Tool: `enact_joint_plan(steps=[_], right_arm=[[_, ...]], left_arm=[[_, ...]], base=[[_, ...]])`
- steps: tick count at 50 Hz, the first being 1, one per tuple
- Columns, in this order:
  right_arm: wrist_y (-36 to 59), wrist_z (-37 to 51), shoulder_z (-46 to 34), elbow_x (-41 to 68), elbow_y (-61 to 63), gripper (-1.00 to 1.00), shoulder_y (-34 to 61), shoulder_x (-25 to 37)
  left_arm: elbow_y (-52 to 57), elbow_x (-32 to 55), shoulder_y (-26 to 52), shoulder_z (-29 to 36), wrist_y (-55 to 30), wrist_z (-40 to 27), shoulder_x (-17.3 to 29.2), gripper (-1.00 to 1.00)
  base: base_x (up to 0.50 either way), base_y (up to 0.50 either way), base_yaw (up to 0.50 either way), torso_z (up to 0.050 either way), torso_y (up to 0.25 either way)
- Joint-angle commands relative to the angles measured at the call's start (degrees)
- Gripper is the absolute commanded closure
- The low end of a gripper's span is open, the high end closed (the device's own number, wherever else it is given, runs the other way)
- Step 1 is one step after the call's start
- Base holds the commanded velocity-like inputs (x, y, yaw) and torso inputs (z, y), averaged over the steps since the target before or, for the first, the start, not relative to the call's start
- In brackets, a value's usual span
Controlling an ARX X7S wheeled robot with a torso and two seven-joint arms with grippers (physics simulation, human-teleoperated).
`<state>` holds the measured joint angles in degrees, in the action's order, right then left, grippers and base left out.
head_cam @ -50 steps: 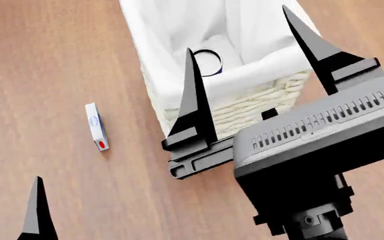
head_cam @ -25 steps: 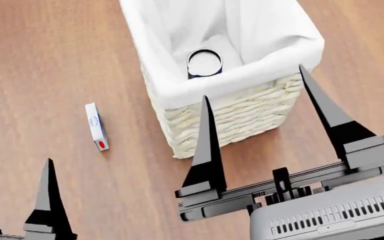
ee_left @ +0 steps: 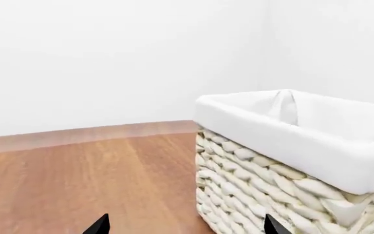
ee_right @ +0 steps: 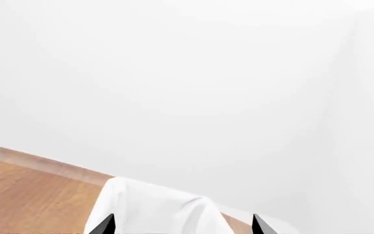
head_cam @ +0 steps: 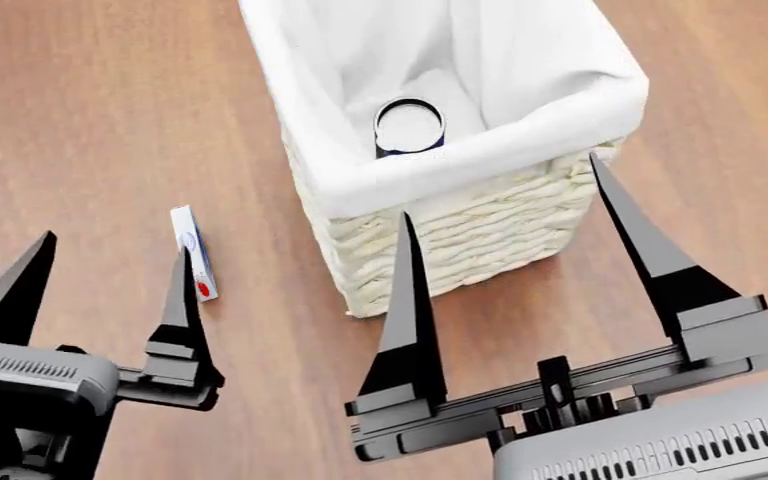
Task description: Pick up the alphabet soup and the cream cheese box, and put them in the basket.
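Silver-topped alphabet soup can [head_cam: 410, 127] inside cream wicker basket [head_cam: 478, 235]; thin white cream cheese box [head_cam: 193, 253] on wooden floor [head_cam: 91, 120]; left gripper [head_cam: 104, 270] and right gripper [head_cam: 504, 235] both spread apart, empty

Left gripper [head_cam: 104, 265] and right gripper [head_cam: 511, 200]: matte black, long tapered pointed fingers on ribbed slide rails, grey vented housings behind.

Item count, head view: one basket [head_cam: 464, 235], one can [head_cam: 410, 127] inside it, one box [head_cam: 192, 252] on the floor beside the basket. Grippers: two, the left gripper [head_cam: 111, 270] and the right gripper [head_cam: 504, 230], each with two fingers, four fingers in total. Each wrist view shows two black fingertips and the one basket [ee_left: 291, 161].
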<state>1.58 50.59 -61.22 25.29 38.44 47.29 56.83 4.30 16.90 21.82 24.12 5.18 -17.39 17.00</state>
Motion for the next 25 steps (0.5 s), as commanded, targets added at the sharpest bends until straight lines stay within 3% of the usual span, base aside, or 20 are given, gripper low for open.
enact_joint_plan(steps=[1,3,5,7,25], right_arm=[[-0.5,0.1,-0.3,-0.4,-0.5,-1.0,-0.9,-0.3],[-0.7,0.1,-0.4,-0.5,-0.8,-1.0,-1.2,-0.3],[-0.4,0.1,-0.4,-0.4,-0.7,-1.0,-1.2,-0.3],[-0.3,0.1,-0.4,-0.3,-0.6,-1.0,-1.1,-0.3],[-0.5,0.4,-0.4,-0.1,-0.6,-1.0,-2.1,-0.2]], left_arm=[[-15.3,-1.6,5.9,1.7,4.1,2.8,-4.2,-1.0],[-17.7,-1.4,6.2,1.9,4.8,3.4,-4.8,-1.0],[-17.5,4.4,6.3,0.8,1.9,5.8,-5.1,-1.0],[-19.1,1.2,6.5,1.6,3.8,4.7,-5.2,-1.0],[-31.2,0.7,10.2,1.4,6.3,4.8,-7.9,-1.0]], base=[[0.0,0.0,0.0,0.0,0.0],[0.0,0.0,0.0,0.0,0.0],[0.0,0.0,0.0,0.0,0.0],[0.0,0.0,0.0,0.0,0.0],[0.0,0.0,0.0,0.0,0.0]])
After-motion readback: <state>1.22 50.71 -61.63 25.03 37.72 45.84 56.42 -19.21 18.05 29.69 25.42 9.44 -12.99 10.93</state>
